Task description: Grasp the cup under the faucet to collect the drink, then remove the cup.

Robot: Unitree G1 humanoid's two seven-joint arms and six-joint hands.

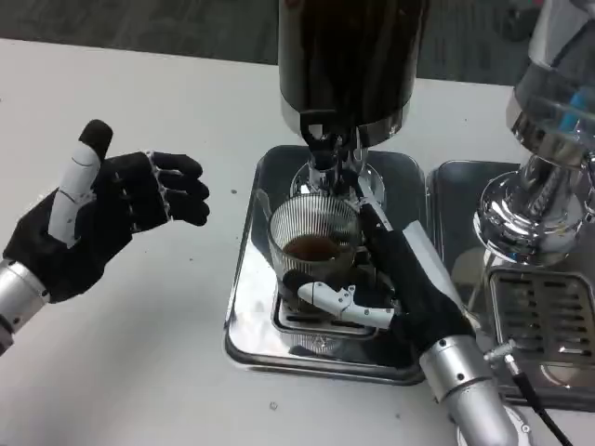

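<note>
Head view looks down on a white desk [167, 353] with a dark drink dispenser [351, 60] at twelve o'clock. Directly below its faucet [323, 149] stands the ribbed glass cup [311, 243], resting on the grille of a shiny metal drip tray [251, 307] at the centre. The right hand [390, 288] comes in from five o'clock and is closing around the cup, thumb across its near side and the other fingers wrapped behind. Brown drink already lies in the bottom of the cup, and the grasp is still being made, but collecting looks under way; the level seems low, roughly the lower third. No stream can be made out at the faucet. What remains, by my reading, is to finish the grasp and the filling and then draw the cup out from under the faucet. The left hand [107, 214] hovers at nine o'clock over the desk, fingers apart and holding nothing. A chrome machine [539, 186] stands at three o'clock.
</note>
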